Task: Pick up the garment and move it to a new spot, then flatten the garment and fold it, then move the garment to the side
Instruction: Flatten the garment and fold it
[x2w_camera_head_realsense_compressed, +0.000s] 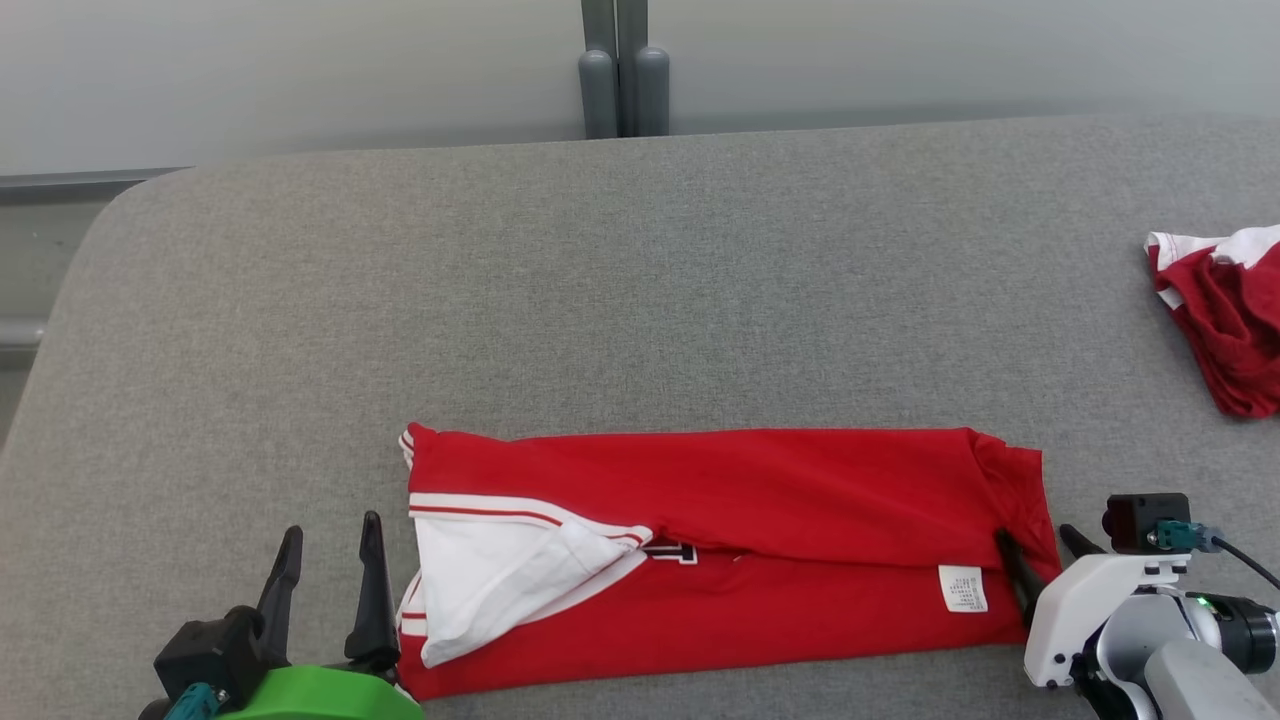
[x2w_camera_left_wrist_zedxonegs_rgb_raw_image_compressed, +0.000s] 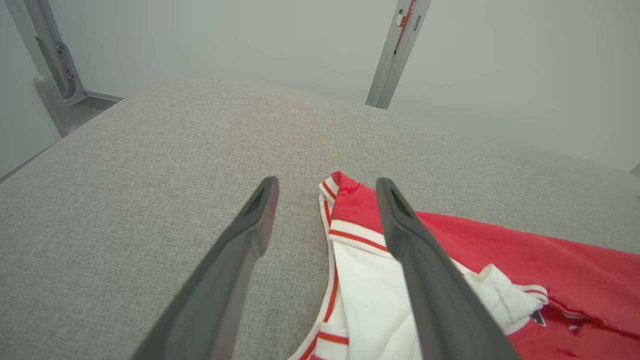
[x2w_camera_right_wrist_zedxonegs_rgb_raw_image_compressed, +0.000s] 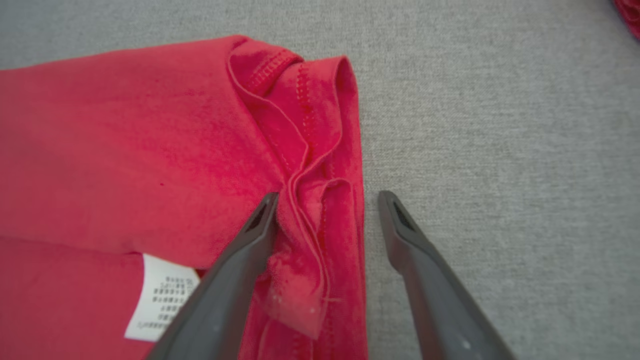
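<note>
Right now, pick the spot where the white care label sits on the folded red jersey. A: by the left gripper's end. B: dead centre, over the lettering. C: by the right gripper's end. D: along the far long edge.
C: the care label lies on the near layer of the folded red jersey, just beside the open right gripper at that end.
</note>
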